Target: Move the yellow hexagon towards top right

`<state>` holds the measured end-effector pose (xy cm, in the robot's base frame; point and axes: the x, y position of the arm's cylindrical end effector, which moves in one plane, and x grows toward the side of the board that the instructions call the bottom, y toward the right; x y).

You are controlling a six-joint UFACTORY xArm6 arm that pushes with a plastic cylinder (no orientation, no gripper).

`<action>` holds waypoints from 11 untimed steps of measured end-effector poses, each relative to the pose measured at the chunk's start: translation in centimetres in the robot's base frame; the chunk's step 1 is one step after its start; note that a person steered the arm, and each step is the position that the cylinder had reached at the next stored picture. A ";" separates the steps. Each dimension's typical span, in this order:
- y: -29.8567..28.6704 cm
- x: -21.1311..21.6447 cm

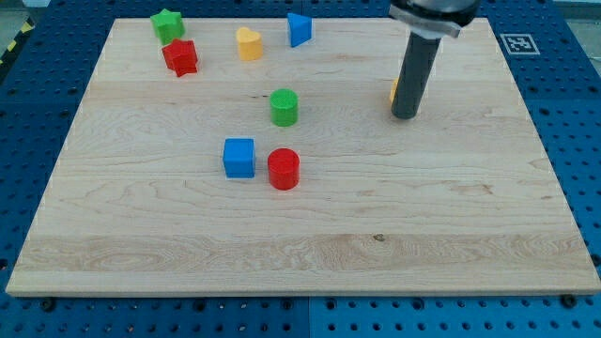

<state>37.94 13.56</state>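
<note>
My rod stands at the view's upper right, with my tip (405,115) on the wooden board. The yellow hexagon (393,91) is almost wholly hidden behind the rod; only a thin yellow-orange sliver shows at the rod's left edge, just above the tip. I cannot tell whether the tip touches it. The tip is well to the right of the green cylinder (284,107).
A green star (167,24), a red star (180,57), a yellow block (249,44) and a blue block (299,29) lie along the view's top. A blue cube (239,158) and a red cylinder (283,169) sit mid-board. The board (451,225) ends near the view's edges.
</note>
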 end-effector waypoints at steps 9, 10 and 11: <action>0.0 -6.2; 0.0 -7.3; 0.5 -8.8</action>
